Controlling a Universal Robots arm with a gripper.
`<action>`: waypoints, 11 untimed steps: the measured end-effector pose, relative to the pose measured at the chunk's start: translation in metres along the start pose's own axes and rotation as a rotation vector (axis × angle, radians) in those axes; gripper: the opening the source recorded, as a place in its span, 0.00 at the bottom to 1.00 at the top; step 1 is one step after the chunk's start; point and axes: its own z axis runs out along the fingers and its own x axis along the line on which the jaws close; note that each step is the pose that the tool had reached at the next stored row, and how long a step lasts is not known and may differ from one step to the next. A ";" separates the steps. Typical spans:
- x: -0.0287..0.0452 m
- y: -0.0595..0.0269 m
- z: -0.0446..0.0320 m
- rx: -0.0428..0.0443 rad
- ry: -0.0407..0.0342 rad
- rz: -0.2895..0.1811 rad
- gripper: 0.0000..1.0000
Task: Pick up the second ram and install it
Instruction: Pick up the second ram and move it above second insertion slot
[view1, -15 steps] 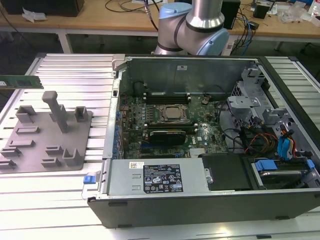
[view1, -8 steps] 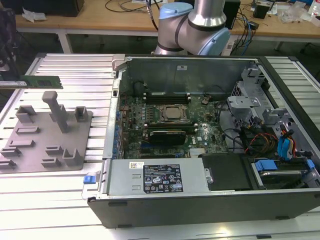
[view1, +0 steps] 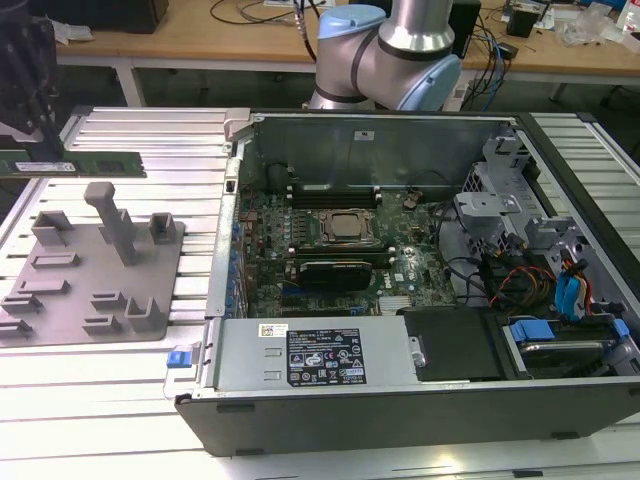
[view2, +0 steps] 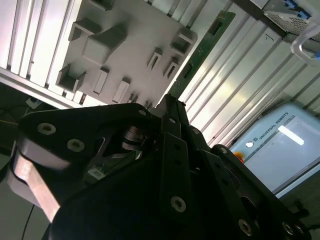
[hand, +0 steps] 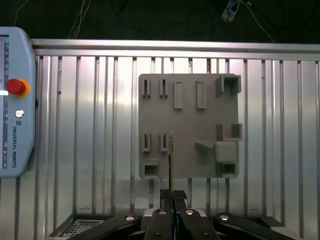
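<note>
The second ram (view1: 85, 165) is a long green stick hanging level in the air above the grey fixture plate (view1: 95, 285), at the exterior view's far left. My gripper (view1: 40, 145) is shut on it from above, near its middle. In the second wrist view the ram (view2: 207, 42) runs out from between the black fingertips (view2: 172, 117) alongside the plate's edge. The first wrist view shows the ram (hand: 171, 155) edge-on as a thin line above the gripper (hand: 172, 195). The open computer case (view1: 400, 400) with its motherboard (view1: 330, 235) lies at the exterior view's right of the gripper.
The fixture plate carries several raised grey blocks and a tall post (view1: 115, 215). The ribbed metal table (view1: 190, 130) runs under plate and case. A teach pendant (hand: 15, 100) lies on the table beside the plate. The arm's base (view1: 385, 50) stands behind the case. Cables and drive bays (view1: 540, 260) crowd the case's right side.
</note>
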 end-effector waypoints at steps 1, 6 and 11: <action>0.0001 -0.0067 -0.0003 0.0000 0.0000 0.000 0.09; 0.0004 -0.0291 -0.0014 0.0000 0.0001 0.000 0.09; 0.0007 -0.0475 -0.0023 0.0000 0.0000 0.000 0.09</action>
